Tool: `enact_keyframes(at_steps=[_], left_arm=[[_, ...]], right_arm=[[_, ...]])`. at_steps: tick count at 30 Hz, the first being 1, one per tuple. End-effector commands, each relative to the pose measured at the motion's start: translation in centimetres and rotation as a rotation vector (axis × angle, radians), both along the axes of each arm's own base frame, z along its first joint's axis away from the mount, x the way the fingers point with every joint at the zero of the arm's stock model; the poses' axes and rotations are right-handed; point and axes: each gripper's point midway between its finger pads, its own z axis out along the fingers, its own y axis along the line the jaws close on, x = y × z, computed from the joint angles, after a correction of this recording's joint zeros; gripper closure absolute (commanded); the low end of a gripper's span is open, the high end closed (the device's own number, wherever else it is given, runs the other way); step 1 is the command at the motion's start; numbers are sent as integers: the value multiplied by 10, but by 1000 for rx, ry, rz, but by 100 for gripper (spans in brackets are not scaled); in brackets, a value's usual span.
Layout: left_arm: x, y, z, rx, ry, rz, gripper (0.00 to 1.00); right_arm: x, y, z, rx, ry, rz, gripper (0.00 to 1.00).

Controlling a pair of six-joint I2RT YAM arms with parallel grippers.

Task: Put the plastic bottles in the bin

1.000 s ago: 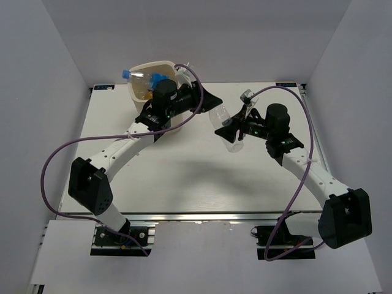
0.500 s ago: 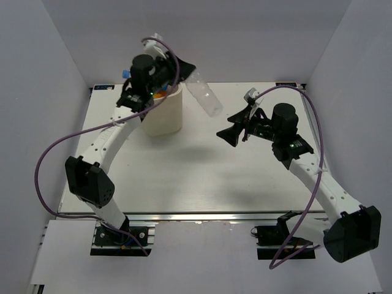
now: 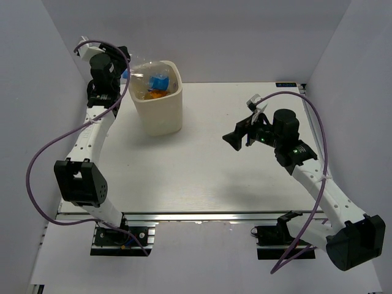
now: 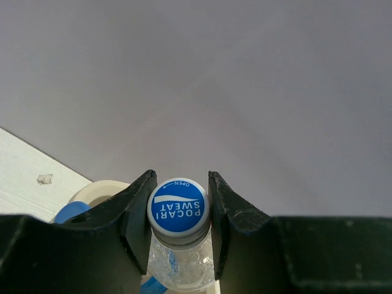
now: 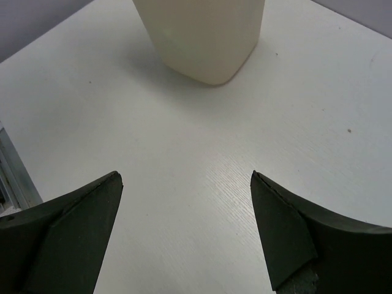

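The cream bin (image 3: 162, 110) stands at the table's back left, with plastic bottles inside: one with a blue label (image 3: 160, 81) and an orange one (image 3: 155, 94). My left gripper (image 3: 125, 71) is raised at the bin's left rim, shut on the blue cap (image 4: 179, 208) of a clear bottle (image 3: 148, 66) that reaches out over the bin's mouth. In the left wrist view the bin's rim (image 4: 103, 187) and another blue cap (image 4: 69, 214) show below. My right gripper (image 3: 236, 138) hangs open over the table's right half, empty (image 5: 185, 180), facing the bin (image 5: 202, 37).
White walls close in on the table's left, back and right. Purple cables loop from both arms. The table's metal front rail (image 3: 202, 215) runs by the arm bases.
The right gripper opened, let go of the clear bottle and drew back to the right. The left arm lifted that bottle and swung it left, from mid-table to over the bin.
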Motion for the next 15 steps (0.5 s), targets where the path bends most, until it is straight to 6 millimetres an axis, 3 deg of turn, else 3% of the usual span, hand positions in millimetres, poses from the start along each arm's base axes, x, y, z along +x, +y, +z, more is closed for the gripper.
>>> enact_keyframes(at_steps=[1, 7, 8, 10, 11, 12, 15], left_arm=[[-5, 14, 13, -43, -54, 55, 100], [-9, -1, -26, -51, 27, -35, 100], [-14, -2, -43, -57, 55, -38, 100], [-21, -4, -49, -76, 41, -49, 100], [-24, -4, -66, -80, 65, -50, 100], [-28, -3, -60, -73, 49, -44, 100], [-31, 2, -72, -33, 94, -9, 100]], right_arm=[[6, -6, -9, -43, -7, -38, 11], [12, -6, -16, -63, 17, -46, 11], [12, -6, -18, -65, 21, -47, 11], [13, -5, -19, -66, 25, -44, 11], [13, -5, -21, -68, 31, -43, 11], [13, -5, -22, -69, 34, -41, 11], [14, -4, -22, -70, 38, -41, 11]])
